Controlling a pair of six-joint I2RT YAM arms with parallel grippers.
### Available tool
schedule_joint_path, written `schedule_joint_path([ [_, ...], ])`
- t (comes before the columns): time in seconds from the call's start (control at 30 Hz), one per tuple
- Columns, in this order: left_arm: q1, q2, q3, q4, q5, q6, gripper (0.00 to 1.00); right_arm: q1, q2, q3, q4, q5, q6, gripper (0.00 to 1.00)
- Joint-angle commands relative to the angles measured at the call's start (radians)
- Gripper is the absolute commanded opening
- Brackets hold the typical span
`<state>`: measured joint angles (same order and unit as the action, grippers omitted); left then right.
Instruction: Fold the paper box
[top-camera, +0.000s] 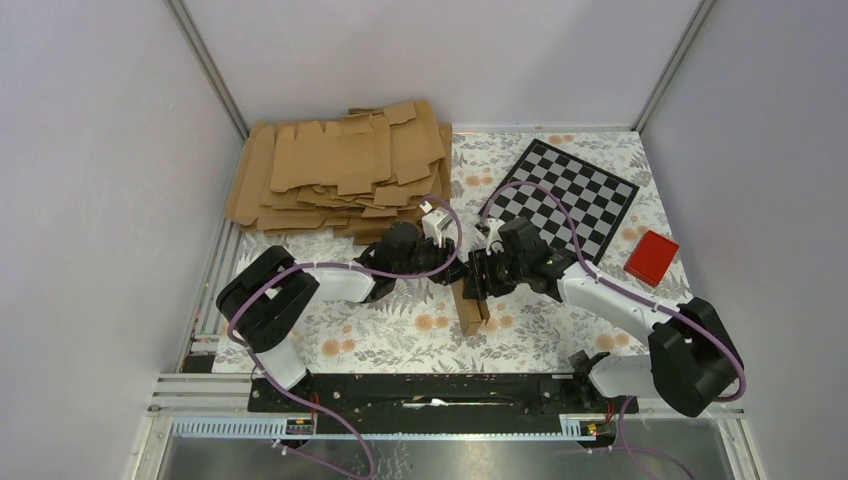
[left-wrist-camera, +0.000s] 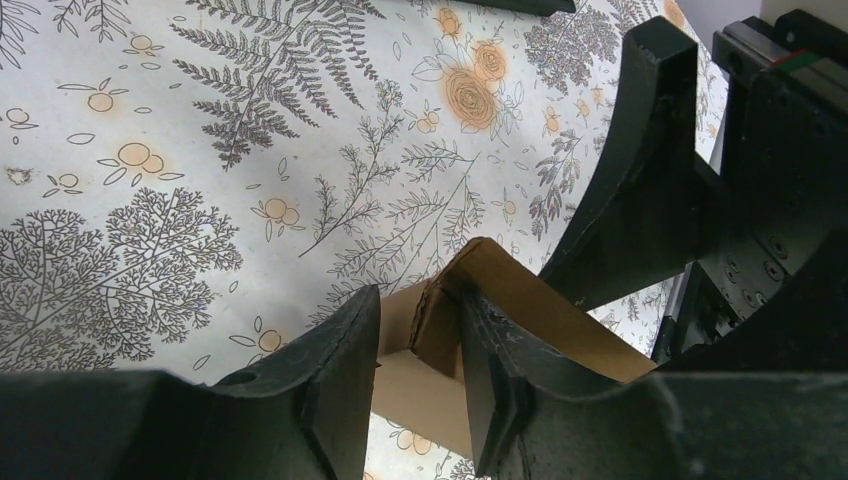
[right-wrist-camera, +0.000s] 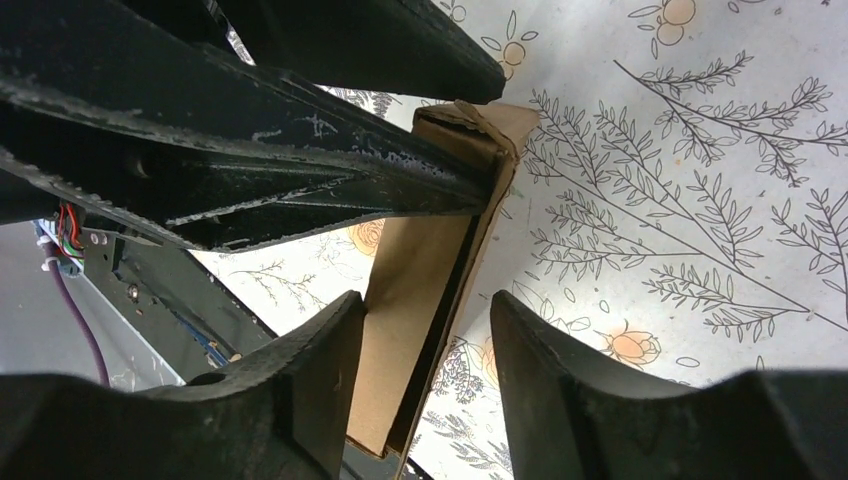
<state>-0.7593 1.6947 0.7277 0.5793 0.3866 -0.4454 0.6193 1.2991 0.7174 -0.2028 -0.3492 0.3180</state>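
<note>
The small brown kraft cardboard paper box (top-camera: 470, 315) lay on the white table cover printed with ferns and orange flowers (top-camera: 380, 335), at mid-table, a narrow, partly folded sleeve with its long side walls raised and a creased flap at its far end. From overhead it showed only as a slim brown strip running toward the arm bases, its far end hidden beneath the two meeting grippers. The left wrist camera gave the bent end flap standing between the black fingers of the left gripper (left-wrist-camera: 418, 300), close against both; whether they squeezed it could not be told. The right wrist camera showed the sleeve's open inner seam and long side, with the right gripper (right-wrist-camera: 428, 305) spread astride it, patterned cover visible between the box and one finger, and a left finger laid against the box's end. Only the overhead view took in the heap of flat brown cardboard blanks (top-camera: 340, 165) at the back left, the black-and-white checkerboard (top-camera: 575, 195) and the small red block (top-camera: 652, 257) to the right.
</note>
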Motion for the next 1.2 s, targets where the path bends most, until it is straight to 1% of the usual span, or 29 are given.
schedule_joint_path([
  [0.0, -0.007, 0.014, 0.008, -0.086, -0.080, 0.042, 0.37, 0.008, 0.023, 0.035, -0.089, -0.007, -0.010, 0.60],
  [0.1, -0.008, 0.012, 0.010, -0.094, -0.096, 0.047, 0.37, 0.015, 0.021, 0.051, -0.107, 0.003, 0.004, 0.66],
  [0.23, -0.010, 0.016, 0.012, -0.095, -0.102, 0.044, 0.37, 0.053, 0.062, 0.100, -0.165, 0.071, 0.035, 0.66],
  [0.27, -0.010, 0.015, 0.011, -0.095, -0.104, 0.044, 0.37, 0.063, 0.073, 0.109, -0.181, 0.087, 0.038, 0.64],
  [0.33, -0.010, 0.010, 0.006, -0.091, -0.105, 0.043, 0.38, 0.078, 0.088, 0.119, -0.203, 0.120, 0.044, 0.56],
  [0.4, -0.010, 0.000, -0.002, -0.079, -0.102, 0.043, 0.39, 0.082, 0.080, 0.114, -0.210, 0.145, 0.048, 0.48],
  [0.47, -0.010, -0.012, -0.012, -0.065, -0.099, 0.045, 0.40, 0.082, 0.055, 0.102, -0.209, 0.165, 0.050, 0.42],
  [0.6, -0.010, -0.053, -0.030, -0.072, -0.130, 0.065, 0.46, 0.083, 0.042, 0.101, -0.207, 0.166, 0.042, 0.35],
  [0.7, -0.007, -0.102, -0.041, -0.070, -0.112, 0.058, 0.49, 0.083, 0.056, 0.091, -0.204, 0.159, 0.028, 0.32],
  [0.8, -0.008, -0.192, -0.106, -0.008, -0.133, 0.048, 0.51, 0.083, 0.062, 0.080, -0.192, 0.163, 0.030, 0.28],
  [0.9, -0.007, -0.316, -0.199, 0.063, -0.204, 0.068, 0.57, 0.082, 0.046, 0.069, -0.164, 0.147, 0.029, 0.28],
  [0.97, -0.007, -0.387, -0.250, 0.094, -0.240, 0.077, 0.60, 0.082, 0.036, 0.061, -0.154, 0.157, 0.020, 0.26],
  [1.17, -0.007, -0.468, -0.318, 0.154, -0.318, 0.083, 0.77, 0.082, 0.041, 0.064, -0.154, 0.172, -0.006, 0.22],
])
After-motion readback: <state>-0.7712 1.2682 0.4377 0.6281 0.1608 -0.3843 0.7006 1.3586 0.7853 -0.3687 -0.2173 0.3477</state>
